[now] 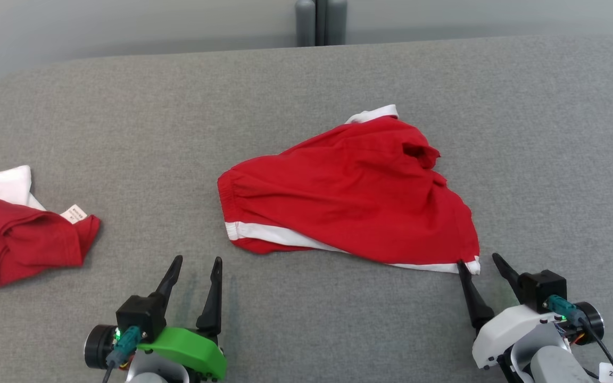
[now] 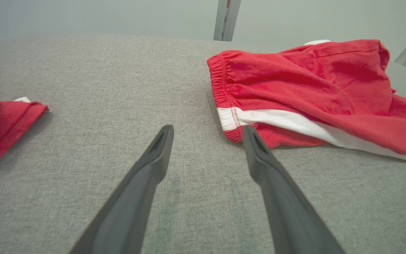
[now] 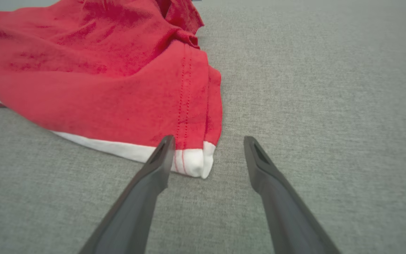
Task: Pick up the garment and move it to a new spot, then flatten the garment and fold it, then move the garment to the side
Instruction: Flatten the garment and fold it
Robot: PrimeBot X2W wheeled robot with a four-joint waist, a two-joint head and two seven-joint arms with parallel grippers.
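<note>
Lying rumpled near the middle of the grey table (image 1: 125, 117), the red shorts (image 1: 349, 197) are spreading from a waistband on the left to a white-trimmed corner at the near right. The head view is giving the whole layout. The left gripper (image 1: 198, 259) is hovering with its fingers apart and nothing between them, a little short of the waistband and to its left. The right gripper (image 1: 478, 259) is likewise standing wide and holding nothing, its fingertips flanking that near-right corner. A second garment (image 1: 19, 234), darker red with white and a small label, is lying well apart at the table's left edge, and a grey post (image 1: 320, 21) is rising beyond the far edge.

The left wrist view is adding what the head view is blurring: the waistband's gathered elastic, and the white stripe running out from it along the near edge. It is also showing the right finger's tip just beside the waistband's lower end, and a slice of the second garment at its left.

The right wrist view is showing the corner up close: a double row of stitching running down the red cloth to the white hem. The left finger's tip is overlapping that hem; whether it is touching cannot be told.
</note>
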